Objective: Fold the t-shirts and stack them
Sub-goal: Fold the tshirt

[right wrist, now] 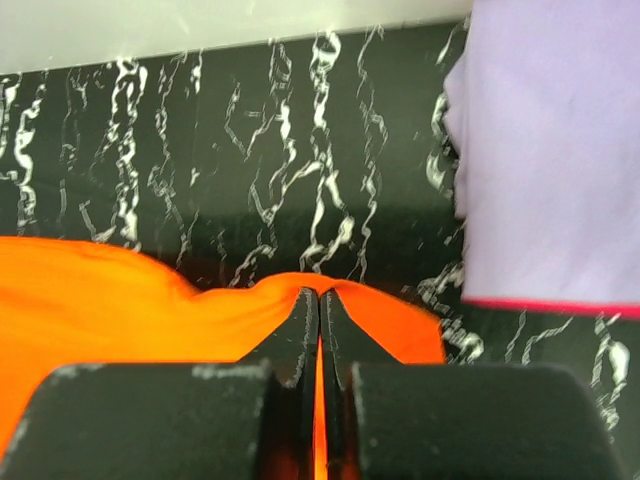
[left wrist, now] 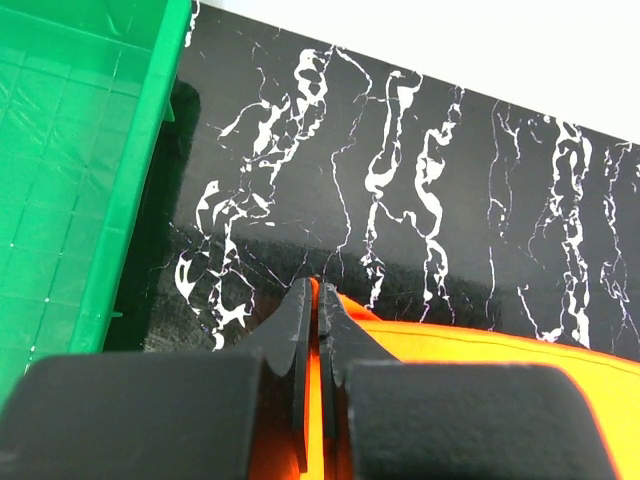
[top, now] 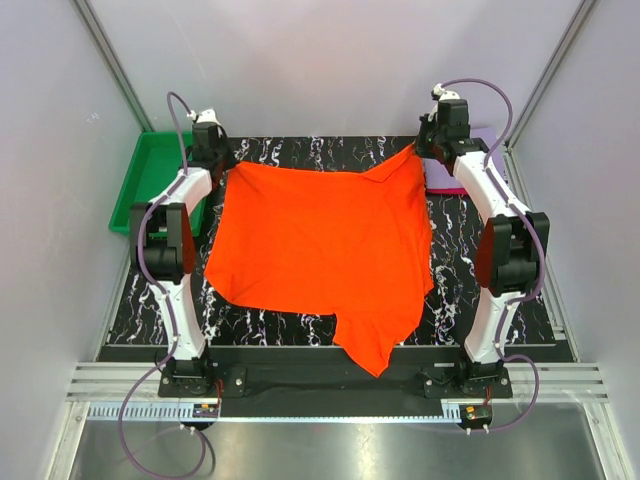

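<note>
Overhead: orange t-shirt [top: 325, 250] spread open on desk [top: 450, 290], left pincer [top: 222, 165] and right pincer [top: 420, 150] at its far corners.
Left wrist: pincer clamped tight on orange hem, green tray [left wrist: 70, 150] to its left.
Right wrist: pincer likewise nipping orange cloth; lavender t-shirt [right wrist: 550, 150], seemingly folded, to its right.
Orange one not yet folded or stacked.

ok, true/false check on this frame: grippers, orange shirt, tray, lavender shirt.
1. The left gripper and right gripper are both shut on the orange-red t-shirt. True.
2. The green tray sits on the right side. False: it is at the far left.
3. The lavender t-shirt lies on top of the orange one. False: it lies beside it, to the right.
4. The orange shirt is spread open, not folded. True.
</note>
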